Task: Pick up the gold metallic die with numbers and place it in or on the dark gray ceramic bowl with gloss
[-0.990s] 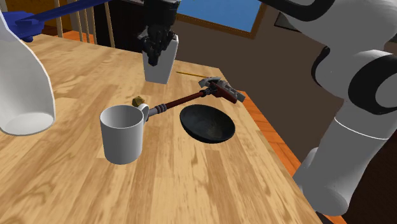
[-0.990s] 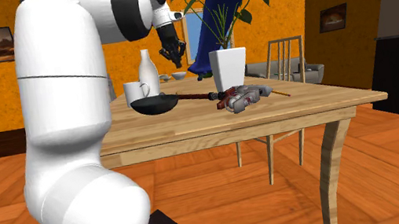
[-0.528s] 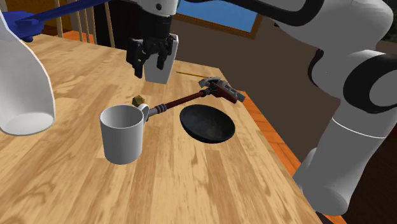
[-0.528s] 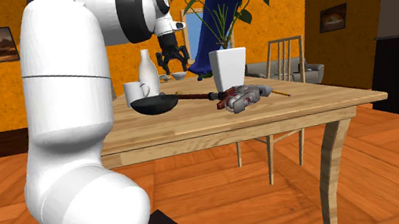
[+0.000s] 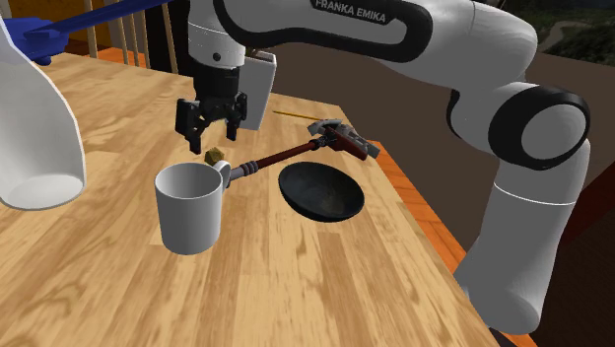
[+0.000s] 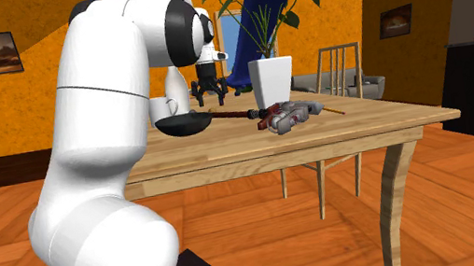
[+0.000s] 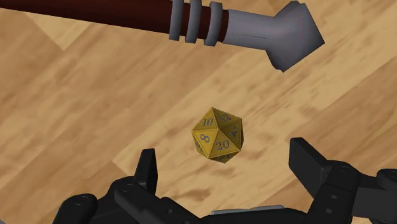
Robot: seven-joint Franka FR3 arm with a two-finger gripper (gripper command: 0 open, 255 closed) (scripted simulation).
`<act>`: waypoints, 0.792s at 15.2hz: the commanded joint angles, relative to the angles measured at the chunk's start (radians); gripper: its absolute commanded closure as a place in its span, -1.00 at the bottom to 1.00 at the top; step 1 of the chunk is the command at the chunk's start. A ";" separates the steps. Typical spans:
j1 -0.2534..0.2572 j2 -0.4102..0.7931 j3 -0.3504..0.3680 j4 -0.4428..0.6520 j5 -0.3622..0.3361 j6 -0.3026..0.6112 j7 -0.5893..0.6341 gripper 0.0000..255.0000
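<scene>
A gold many-sided die (image 5: 213, 155) with dark numbers lies on the wooden table (image 5: 118, 286), just behind the white mug (image 5: 189, 207). My gripper (image 5: 210, 123) hangs open right above the die, not touching it. In the wrist view the die (image 7: 218, 135) sits on the wood between and just ahead of my two spread fingertips (image 7: 147, 168), with my gripper (image 7: 229, 168) holding nothing. The dark glossy bowl (image 5: 321, 191) rests on the table to the shoulder view's right of the mug. From the second exterior view my gripper (image 6: 209, 90) hovers behind the bowl (image 6: 182, 124).
A hammer (image 5: 296, 150) with a dark red handle lies between die and bowl, its grey handle end (image 7: 280, 35) close to the die. A white planter (image 5: 254, 89) stands behind my gripper and a large white vase (image 5: 34, 128) at the left. The table edge runs past the bowl.
My gripper stayed open and turned. It came down and toward the shoulder view's left, from in front of the planter to just above the die.
</scene>
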 commanded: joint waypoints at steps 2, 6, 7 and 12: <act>-0.008 -0.007 -0.001 -0.053 0.006 0.045 0.000 -1.00; -0.013 -0.013 -0.001 -0.095 0.008 0.083 0.001 -1.00; -0.013 -0.013 -0.001 -0.095 0.008 0.082 0.001 -1.00; -0.013 -0.012 -0.001 -0.095 0.008 0.082 0.001 -1.00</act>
